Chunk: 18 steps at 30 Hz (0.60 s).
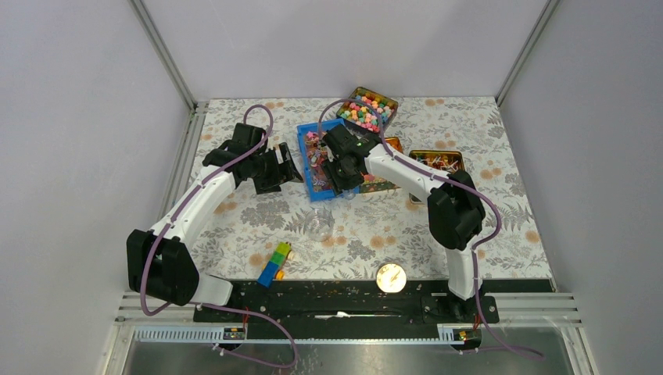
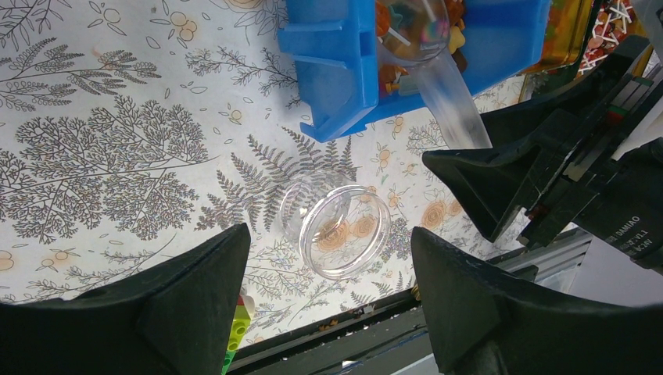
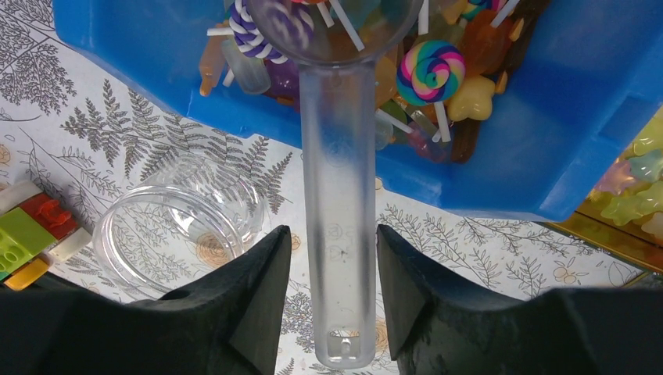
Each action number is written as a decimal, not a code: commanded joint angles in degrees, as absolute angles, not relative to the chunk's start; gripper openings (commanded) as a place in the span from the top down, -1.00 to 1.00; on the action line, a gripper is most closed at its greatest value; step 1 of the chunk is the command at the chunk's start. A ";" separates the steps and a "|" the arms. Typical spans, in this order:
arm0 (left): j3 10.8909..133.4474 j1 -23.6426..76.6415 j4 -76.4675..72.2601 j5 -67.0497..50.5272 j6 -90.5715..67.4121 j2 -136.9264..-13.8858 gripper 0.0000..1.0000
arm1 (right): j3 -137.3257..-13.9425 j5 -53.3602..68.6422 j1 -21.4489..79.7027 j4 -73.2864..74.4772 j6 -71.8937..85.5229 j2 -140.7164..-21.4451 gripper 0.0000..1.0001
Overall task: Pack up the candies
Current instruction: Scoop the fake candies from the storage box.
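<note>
The candies [image 3: 438,74] lay in the blue bin [image 3: 547,156], straight ahead of the right gripper [image 3: 332,234]. The handle of the clear scoop [image 3: 338,180] ran lengthwise between its slightly parted fingers; whether they pinched it, I could not tell. The left gripper [image 2: 328,233] hung wide open and empty above the jar [image 2: 348,242].

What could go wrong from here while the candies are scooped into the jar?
1. The right gripper may hold the scoop handle only loosely; the scoop may slip and drop candies outside the blue bin.
2. The clear jar stands free, since the left gripper is open above it; it may be pushed over.
</note>
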<state>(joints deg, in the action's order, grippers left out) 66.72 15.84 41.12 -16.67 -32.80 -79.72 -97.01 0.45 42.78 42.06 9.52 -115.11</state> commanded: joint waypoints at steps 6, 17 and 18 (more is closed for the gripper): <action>67.05 15.64 40.78 -18.13 -31.90 -78.56 -0.54 | -100.75 -2.90 43.42 42.51 10.02 -114.32 0.36; 66.98 15.64 40.78 -18.05 -31.99 -78.37 -0.54 | -101.18 -3.65 43.37 44.97 9.39 -116.48 0.21; 66.86 15.64 40.83 -17.96 -31.99 -78.25 -0.54 | -101.16 -3.43 43.37 44.93 9.33 -116.46 0.34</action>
<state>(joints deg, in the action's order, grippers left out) 66.72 15.84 41.12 -16.73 -32.77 -79.72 -99.20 -2.37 42.96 43.44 9.34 -115.94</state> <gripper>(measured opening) 0.767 0.414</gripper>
